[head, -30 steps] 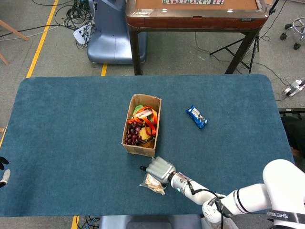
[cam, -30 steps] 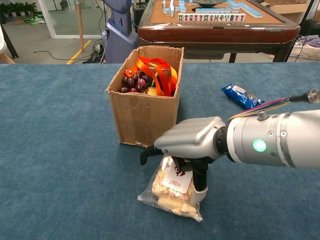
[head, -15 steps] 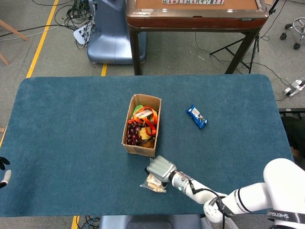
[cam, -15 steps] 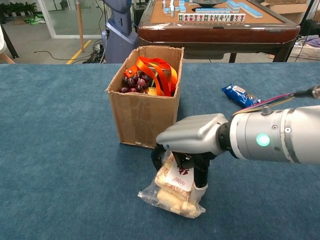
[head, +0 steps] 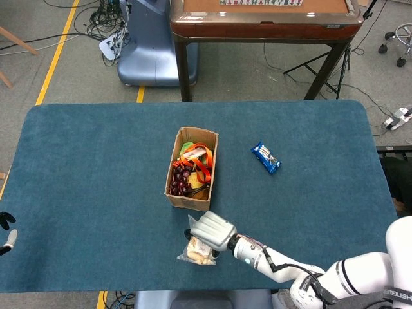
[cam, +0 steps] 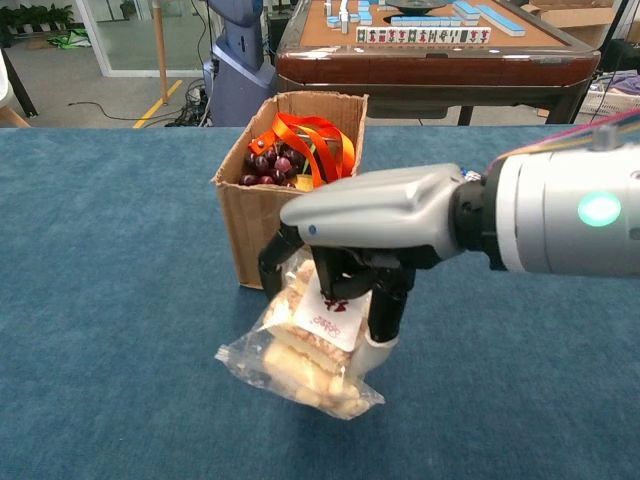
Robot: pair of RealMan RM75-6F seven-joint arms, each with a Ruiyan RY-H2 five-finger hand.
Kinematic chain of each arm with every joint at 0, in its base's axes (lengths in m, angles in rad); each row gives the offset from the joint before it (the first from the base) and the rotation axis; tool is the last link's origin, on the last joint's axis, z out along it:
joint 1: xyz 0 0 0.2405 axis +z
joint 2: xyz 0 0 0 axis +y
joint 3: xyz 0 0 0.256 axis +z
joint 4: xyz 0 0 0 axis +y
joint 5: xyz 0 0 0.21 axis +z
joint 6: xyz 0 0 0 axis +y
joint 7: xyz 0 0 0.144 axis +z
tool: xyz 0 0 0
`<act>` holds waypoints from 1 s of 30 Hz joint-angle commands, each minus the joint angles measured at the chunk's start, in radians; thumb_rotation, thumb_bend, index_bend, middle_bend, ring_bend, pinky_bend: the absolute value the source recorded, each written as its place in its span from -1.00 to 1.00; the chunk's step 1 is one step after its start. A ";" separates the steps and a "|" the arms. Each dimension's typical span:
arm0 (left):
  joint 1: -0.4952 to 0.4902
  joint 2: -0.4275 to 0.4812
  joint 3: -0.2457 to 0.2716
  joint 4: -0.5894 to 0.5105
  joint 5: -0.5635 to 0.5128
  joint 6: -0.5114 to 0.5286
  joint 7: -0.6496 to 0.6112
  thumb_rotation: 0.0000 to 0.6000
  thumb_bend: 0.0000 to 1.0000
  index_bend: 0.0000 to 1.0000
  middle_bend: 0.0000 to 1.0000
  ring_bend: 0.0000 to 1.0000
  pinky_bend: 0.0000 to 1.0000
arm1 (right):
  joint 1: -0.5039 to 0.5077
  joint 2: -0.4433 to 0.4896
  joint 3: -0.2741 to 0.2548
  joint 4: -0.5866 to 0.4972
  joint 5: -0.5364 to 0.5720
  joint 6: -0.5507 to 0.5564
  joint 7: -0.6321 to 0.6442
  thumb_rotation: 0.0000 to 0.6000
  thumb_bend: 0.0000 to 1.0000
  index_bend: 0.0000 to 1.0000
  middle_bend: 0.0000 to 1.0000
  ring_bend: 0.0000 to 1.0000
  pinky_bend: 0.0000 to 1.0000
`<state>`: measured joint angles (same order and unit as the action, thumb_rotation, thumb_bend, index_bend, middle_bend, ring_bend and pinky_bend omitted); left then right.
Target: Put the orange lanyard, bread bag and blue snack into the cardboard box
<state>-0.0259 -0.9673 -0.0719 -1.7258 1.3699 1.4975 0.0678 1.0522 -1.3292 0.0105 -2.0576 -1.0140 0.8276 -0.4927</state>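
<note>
One bread bag (cam: 300, 355), clear plastic with a white label, is held in the right hand (cam: 345, 245), whose fingers (cam: 383, 305) are closed around its upper part; the bag hangs clear of the blue table (head: 90, 174), just in front of the cardboard box (cam: 285, 225). One orange lanyard (cam: 315, 140) is seen lying inside the box, on dark grapes (cam: 265, 160). One blue snack (head: 265, 157) is laid flat on the cloth, well apart from the box, to its right in the head view. One left hand (head: 5, 232) is shown only at the frame edge; whether its fingers are open or closed cannot be told.
</note>
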 commanded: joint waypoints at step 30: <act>0.002 0.003 0.001 -0.003 0.000 0.001 -0.007 1.00 -0.30 -0.06 0.10 -0.25 0.20 | -0.056 -0.015 0.255 0.147 -0.095 0.263 0.038 1.00 -0.76 0.30 1.00 1.00 1.00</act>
<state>-0.0240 -0.9642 -0.0709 -1.7292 1.3699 1.4982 0.0603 0.9888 -1.3151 0.2544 -1.9425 -1.1227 1.0785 -0.4417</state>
